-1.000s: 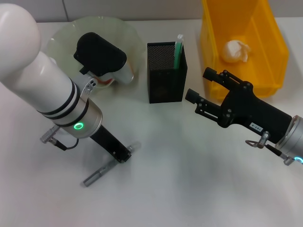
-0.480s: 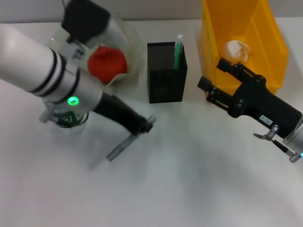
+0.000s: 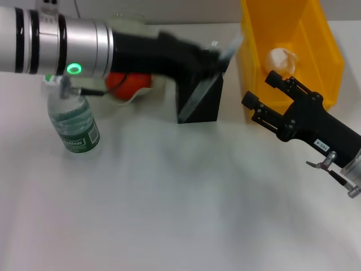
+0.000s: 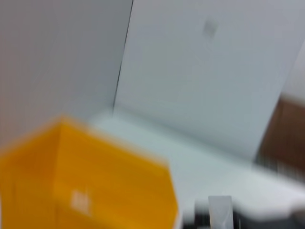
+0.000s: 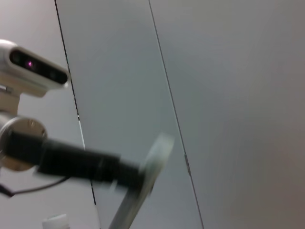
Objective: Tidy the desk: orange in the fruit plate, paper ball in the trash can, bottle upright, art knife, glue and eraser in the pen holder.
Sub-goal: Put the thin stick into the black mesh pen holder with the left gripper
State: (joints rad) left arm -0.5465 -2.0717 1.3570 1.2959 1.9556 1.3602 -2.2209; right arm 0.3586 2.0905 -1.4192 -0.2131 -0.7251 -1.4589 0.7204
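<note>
Two arms show in our head view. Our left arm reaches across the upper part of the frame, and its left claw (image 3: 217,56) sits over the pen holder (image 3: 198,104), clamped on a long grey stick, probably the art knife (image 3: 210,79), though blur hides its detail. The stick slants down across the holder's front. Our right claw (image 3: 265,99) hangs at centre right, just beside the trash can (image 3: 316,45), its two fingers spread apart and holding nothing. We see the paper ball (image 3: 281,59) lying inside the trash can. The orange (image 3: 128,84) rests in the fruit plate (image 3: 135,21) at upper left, partly behind our arm. The bottle (image 3: 72,121) stands upright on the surface (image 3: 169,214) at left.
</note>
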